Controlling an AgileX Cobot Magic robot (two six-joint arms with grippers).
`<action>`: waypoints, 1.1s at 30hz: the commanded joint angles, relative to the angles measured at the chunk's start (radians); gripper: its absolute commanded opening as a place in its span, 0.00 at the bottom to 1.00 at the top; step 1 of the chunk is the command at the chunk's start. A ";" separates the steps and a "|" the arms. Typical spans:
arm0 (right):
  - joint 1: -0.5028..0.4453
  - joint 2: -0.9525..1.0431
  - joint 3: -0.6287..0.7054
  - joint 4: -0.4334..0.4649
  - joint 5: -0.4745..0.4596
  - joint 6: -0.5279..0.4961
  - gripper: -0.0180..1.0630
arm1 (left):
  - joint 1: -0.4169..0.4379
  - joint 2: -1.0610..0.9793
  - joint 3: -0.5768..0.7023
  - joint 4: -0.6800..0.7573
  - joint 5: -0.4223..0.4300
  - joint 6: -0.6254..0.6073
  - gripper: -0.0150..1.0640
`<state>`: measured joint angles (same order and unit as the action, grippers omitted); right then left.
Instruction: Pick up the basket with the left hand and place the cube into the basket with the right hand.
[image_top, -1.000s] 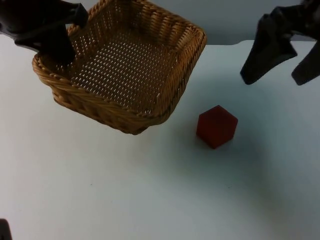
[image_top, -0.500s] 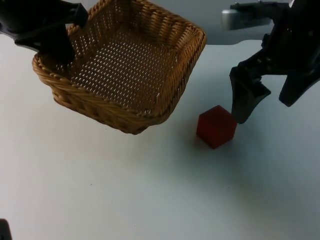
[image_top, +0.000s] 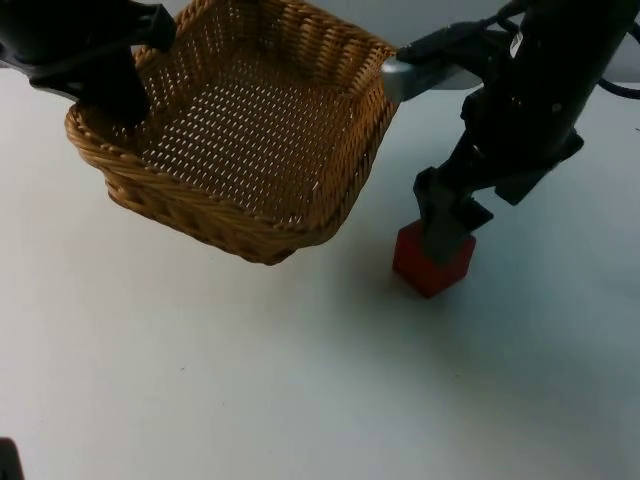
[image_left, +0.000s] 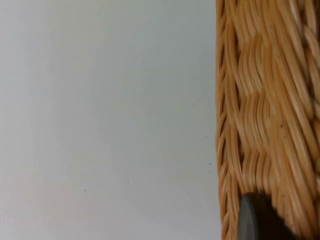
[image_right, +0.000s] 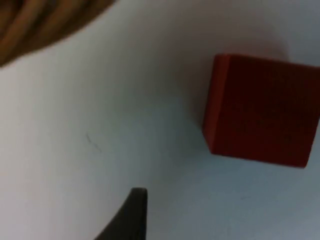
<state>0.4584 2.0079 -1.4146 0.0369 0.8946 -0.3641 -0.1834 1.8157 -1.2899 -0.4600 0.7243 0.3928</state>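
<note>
1. Moved since the earlier frame: right gripper (image_top: 447, 232), down from beside the cube to directly over it; finger spread cannot be told.
2. Red cube (image_top: 432, 267): on the white table (image_top: 300, 380), unmoved, just right of the basket's near corner; also in the right wrist view (image_right: 260, 110).
3. Wicker basket (image_top: 250, 130): square, tilted, lifted clear of the table; weave visible in the left wrist view (image_left: 265, 115).
4. Left gripper (image_top: 112, 85): clamped on the basket's far-left rim.
</note>
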 joint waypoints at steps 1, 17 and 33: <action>0.003 0.000 -0.009 -0.007 -0.042 -0.011 0.99 | 0.001 -0.014 0.000 -0.028 -0.023 0.000 0.01; 0.003 0.099 -0.009 0.053 -0.155 -0.032 0.99 | 0.001 -0.014 0.000 -0.026 -0.023 0.000 0.01; 0.003 0.101 -0.009 0.057 -0.181 -0.035 0.97 | 0.001 -0.014 0.000 -0.026 -0.023 0.000 0.01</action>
<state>0.4584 2.1105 -1.4170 0.0900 0.7254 -0.3910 -0.1834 1.8157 -1.2899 -0.4600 0.7222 0.3928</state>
